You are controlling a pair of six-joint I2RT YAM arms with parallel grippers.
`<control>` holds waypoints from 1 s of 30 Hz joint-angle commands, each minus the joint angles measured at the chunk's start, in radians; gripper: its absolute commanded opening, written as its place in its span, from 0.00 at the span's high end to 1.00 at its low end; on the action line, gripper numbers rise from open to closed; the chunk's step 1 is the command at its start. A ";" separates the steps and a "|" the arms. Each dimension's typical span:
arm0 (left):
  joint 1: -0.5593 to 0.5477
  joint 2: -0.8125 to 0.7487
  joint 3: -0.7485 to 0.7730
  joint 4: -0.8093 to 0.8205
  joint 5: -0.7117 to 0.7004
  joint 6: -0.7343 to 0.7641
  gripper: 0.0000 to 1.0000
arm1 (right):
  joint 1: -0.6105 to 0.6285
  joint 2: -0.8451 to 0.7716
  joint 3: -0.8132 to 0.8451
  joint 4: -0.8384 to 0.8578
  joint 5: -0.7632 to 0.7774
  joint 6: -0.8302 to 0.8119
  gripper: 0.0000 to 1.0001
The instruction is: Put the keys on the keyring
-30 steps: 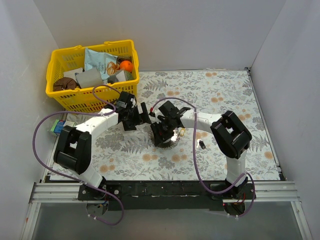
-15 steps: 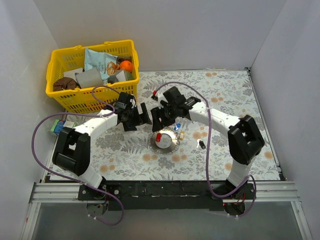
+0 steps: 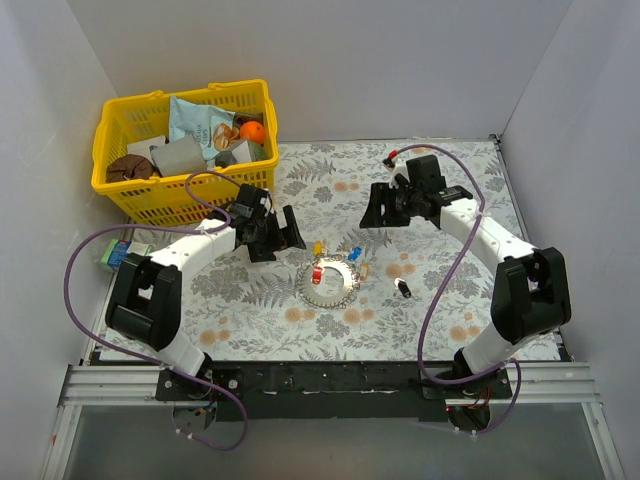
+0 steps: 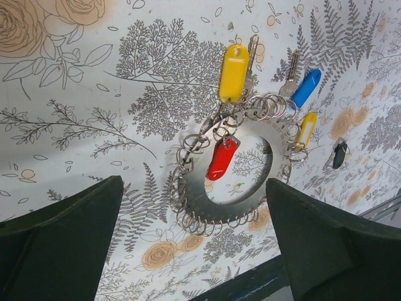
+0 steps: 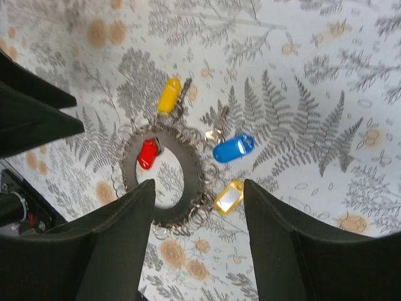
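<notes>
Both hang open and empty, the left gripper just up-left of the keyring on the table, while the loose dark key lies off its right side, nearer the right gripper

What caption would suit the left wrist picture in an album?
Silver keyring on floral cloth: red key at its inner rim, large yellow key and blue key outside it.

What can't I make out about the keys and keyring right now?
- Blue key: whether it is threaded on the keyring; the small rings overlap in both wrist views.
- Dark key: tiny in left wrist view, absent from right wrist view.
- Keyring's lower-left rim: behind a finger of the right gripper, right wrist view.
</notes>
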 commanded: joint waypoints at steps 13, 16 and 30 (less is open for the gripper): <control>0.003 0.049 0.054 0.018 0.068 0.029 0.06 | 0.042 0.004 -0.041 0.009 -0.072 -0.044 0.36; 0.003 0.043 0.049 0.017 0.065 0.031 0.08 | 0.076 0.036 -0.022 -0.001 -0.069 -0.047 0.36; -0.004 0.038 0.026 0.008 0.063 0.057 0.16 | 0.229 0.166 0.070 0.012 -0.040 -0.029 0.37</control>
